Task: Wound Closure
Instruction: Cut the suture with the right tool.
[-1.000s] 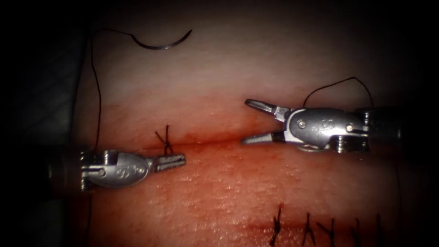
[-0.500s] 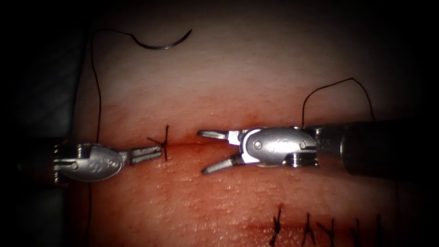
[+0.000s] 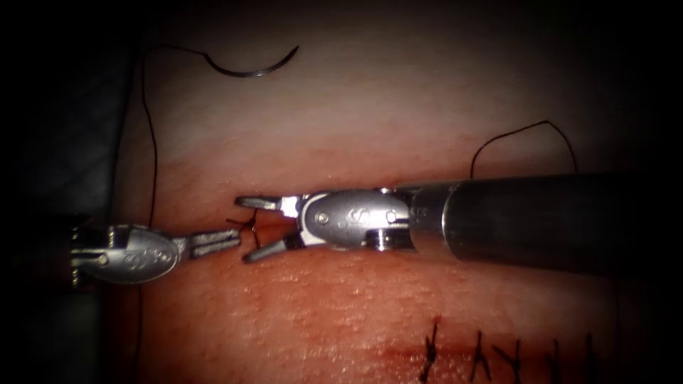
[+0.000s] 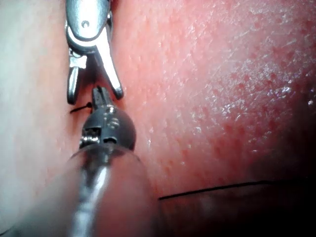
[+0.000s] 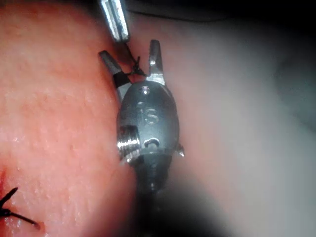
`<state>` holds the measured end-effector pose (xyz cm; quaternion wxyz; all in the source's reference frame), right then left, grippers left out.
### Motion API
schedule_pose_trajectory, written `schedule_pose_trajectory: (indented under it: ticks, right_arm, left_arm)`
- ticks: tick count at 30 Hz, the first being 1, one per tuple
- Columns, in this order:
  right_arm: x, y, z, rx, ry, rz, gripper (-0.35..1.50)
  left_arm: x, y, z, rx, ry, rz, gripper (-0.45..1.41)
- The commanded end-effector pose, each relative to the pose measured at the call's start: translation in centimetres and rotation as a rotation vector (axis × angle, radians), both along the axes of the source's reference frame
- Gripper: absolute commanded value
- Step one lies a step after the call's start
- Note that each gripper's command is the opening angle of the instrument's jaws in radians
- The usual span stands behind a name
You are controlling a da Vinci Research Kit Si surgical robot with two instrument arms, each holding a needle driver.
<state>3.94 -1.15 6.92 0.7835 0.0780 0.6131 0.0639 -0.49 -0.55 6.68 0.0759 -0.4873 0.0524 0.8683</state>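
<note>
The curved needle [image 3: 249, 70] lies free on the tissue [image 3: 370, 114] at the far upper left, not in it and held by neither tool. Its thread [image 3: 153, 163] runs down the left side. A knotted stitch [image 3: 247, 225] sits at the left end of the cut. The left tool [image 3: 233, 239] is shut on a thread tail of that knot, also seen as the left tool [image 4: 100, 97]. The right tool [image 3: 242, 230] stands open with one jaw on each side of the knot [image 5: 133, 66], holding nothing. The right tool [image 5: 129, 50] faces the left tool's fingertips [image 5: 114, 22].
A row of several finished dark stitches [image 3: 477, 352] closes another cut near the bottom edge. A loose loop of thread [image 3: 526, 130] arches behind the right tool's shaft [image 3: 526, 220]. Red fluid stains the tissue around the cut.
The right tool has moved left along the cut with open jaws until they straddle the knot. The left tool has shifted left and slightly up and now holds the knot's tail.
</note>
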Motion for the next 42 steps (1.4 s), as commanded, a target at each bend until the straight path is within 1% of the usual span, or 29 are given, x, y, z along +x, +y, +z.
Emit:
schedule_pose_trajectory:
  ticks: [1, 2, 4, 6, 10, 15, 21, 25, 29, 35, 37, 40, 42]
  right_arm:
    - [0.1, 0.0, 0.06, -0.004, 0.001, -0.003, 1.33]
    - [0.18, -0.03, 0.13, -0.011, -0.01, -0.004, 1.33]
    - [0.2, -0.04, 0.15, -0.012, -0.014, -0.004, 1.35]
    - [0.3, -0.05, 0.21, -0.022, -0.022, -0.004, 1.36]
    - [0.41, -0.07, 0.17, -0.041, -0.02, -0.009, 1.38]
    - [0.42, -0.06, 0.1, -0.058, 0.0, 0.003, 1.36]
    - [0.49, -0.05, 0.09, -0.095, 0.018, 0.018, 1.33]
    - [0.51, 0.0, -0.02, -0.112, 0.036, 0.034, 1.31]
    - [0.51, 0.02, -0.05, -0.128, 0.042, 0.034, 1.28]
    - [0.53, -0.02, -0.06, -0.132, 0.064, 0.025, 1.28]
    - [0.54, -0.06, -0.06, -0.136, 0.076, 0.016, 1.21]
    - [0.55, -0.1, -0.02, -0.146, 0.103, -0.006, 0.96]
    - [0.56, -0.09, -0.01, -0.15, 0.117, 0.006, 0.84]
  left_arm:
    - [-0.05, 0.0, 0.05, 0.0, 0.0, 0.0, -0.45]
    - [-0.06, 0.0, 0.03, 0.001, -0.003, 0.001, -0.45]
    - [-0.06, 0.0, 0.02, 0.002, -0.005, 0.002, -0.45]
    - [-0.08, -0.01, 0.0, 0.003, -0.014, 0.005, -0.45]
    - [-0.09, 0.01, 0.01, 0.005, -0.02, 0.008, -0.45]
    - [-0.1, 0.03, 0.04, 0.007, -0.03, 0.012, -0.45]
    - [-0.13, 0.04, 0.05, 0.004, -0.048, 0.023, -0.45]
    - [-0.14, 0.04, 0.05, 0.021, -0.064, 0.021, -0.45]
    - [-0.14, 0.05, 0.05, 0.028, -0.074, 0.023, -0.45]
    - [-0.12, 0.12, 0.04, 0.034, -0.096, 0.028, -0.45]
    - [-0.12, 0.12, 0.04, 0.035, -0.109, 0.031, -0.45]
    - [-0.12, 0.13, 0.05, 0.052, -0.14, 0.036, -0.45]
    - [-0.12, 0.13, 0.07, 0.057, -0.154, 0.042, -0.45]
